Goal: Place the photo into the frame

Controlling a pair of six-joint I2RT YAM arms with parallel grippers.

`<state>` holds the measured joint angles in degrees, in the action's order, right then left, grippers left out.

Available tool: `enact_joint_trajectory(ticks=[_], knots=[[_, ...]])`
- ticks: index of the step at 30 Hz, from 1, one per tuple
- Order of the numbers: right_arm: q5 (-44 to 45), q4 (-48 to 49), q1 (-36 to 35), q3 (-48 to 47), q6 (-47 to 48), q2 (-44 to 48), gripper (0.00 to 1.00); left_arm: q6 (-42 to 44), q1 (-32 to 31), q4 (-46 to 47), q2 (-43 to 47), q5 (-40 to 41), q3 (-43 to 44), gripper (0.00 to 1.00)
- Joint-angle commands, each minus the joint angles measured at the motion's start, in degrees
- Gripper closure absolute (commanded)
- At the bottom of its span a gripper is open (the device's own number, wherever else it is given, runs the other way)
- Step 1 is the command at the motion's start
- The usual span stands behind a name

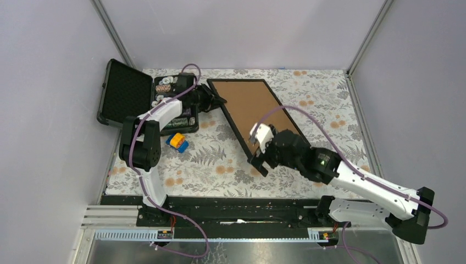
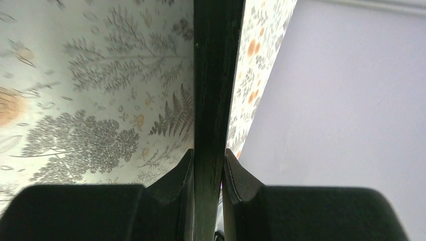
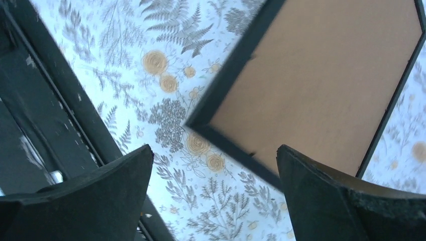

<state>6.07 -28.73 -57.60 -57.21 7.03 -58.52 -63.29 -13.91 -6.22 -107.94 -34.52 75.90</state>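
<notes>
The frame (image 1: 253,107) is held back up above the floral cloth, its brown board showing inside thin black moulding. My left gripper (image 1: 218,102) is at its far left corner. In the left wrist view the black moulding (image 2: 213,75) runs between the two fingers, and the left gripper (image 2: 208,153) is shut on it. My right gripper (image 1: 259,157) hovers over the near corner of the frame (image 3: 321,85). The right gripper (image 3: 213,150) is wide open with the frame's corner and cloth showing between its fingers. The photo is out of view.
An open black case (image 1: 123,93) with foam lining stands at the back left, with small items (image 1: 173,91) in its other half. A small orange and blue object (image 1: 177,141) lies near the left arm. A black rail (image 1: 231,206) runs along the table's near edge.
</notes>
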Motion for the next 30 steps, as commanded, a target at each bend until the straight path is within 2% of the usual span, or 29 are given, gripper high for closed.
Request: enact_joint_trajectory(ticks=[1, 4, 9, 12, 15, 17, 20, 25, 26, 28, 29, 30], knots=[[3.50, 16.88, -6.39, 11.03, 18.31, 4.73, 0.00, 0.08, 3.37, -9.86, 2.11, -0.43, 8.70, 1.00], [7.87, 24.91, -6.99, 16.50, 26.19, 6.41, 0.00, 0.38, 4.36, -11.45, 2.26, -1.07, 10.30, 1.00], [21.55, 50.22, -6.99, 25.65, 39.51, 0.68, 0.00, 0.98, 4.60, -13.13, 3.14, -1.43, 11.55, 1.00], [23.20, 58.97, -6.94, 27.33, 43.51, -3.97, 0.01, 1.53, 4.87, -14.90, 3.32, -1.69, 12.04, 1.00], [23.33, 66.64, -7.00, 28.93, 45.59, -7.83, 0.07, 1.13, 4.99, -15.24, 3.66, -2.38, 12.19, 1.00], [24.84, 69.97, -7.00, 29.37, 47.31, -10.09, 0.17, 1.16, 5.02, -15.94, 3.76, -2.29, 12.68, 1.00], [29.03, 74.89, -7.00, 30.13, 47.82, -10.74, 0.43, 1.47, 5.42, -17.90, 3.83, -1.61, 13.76, 1.00], [29.14, 71.17, -6.90, 28.76, 43.49, -9.01, 0.74, -0.20, 5.63, -16.89, 4.39, -2.69, 13.79, 1.00], [29.26, 70.42, -6.86, 28.45, 42.26, -8.86, 0.79, -0.25, 5.57, -15.44, 4.43, -3.76, 13.78, 0.94], [29.23, 66.32, -6.55, 26.64, 39.13, -8.36, 0.95, 0.37, 5.59, -12.89, 5.03, -5.63, 13.84, 0.66], [29.07, 64.35, -6.29, 25.47, 37.19, -7.82, 1.00, 1.11, 5.61, -12.48, 5.66, -5.44, 13.84, 0.52], [28.65, 62.72, -6.11, 24.65, 34.89, -7.02, 1.00, 2.13, 5.57, -12.36, 6.76, -4.76, 13.89, 0.40]])
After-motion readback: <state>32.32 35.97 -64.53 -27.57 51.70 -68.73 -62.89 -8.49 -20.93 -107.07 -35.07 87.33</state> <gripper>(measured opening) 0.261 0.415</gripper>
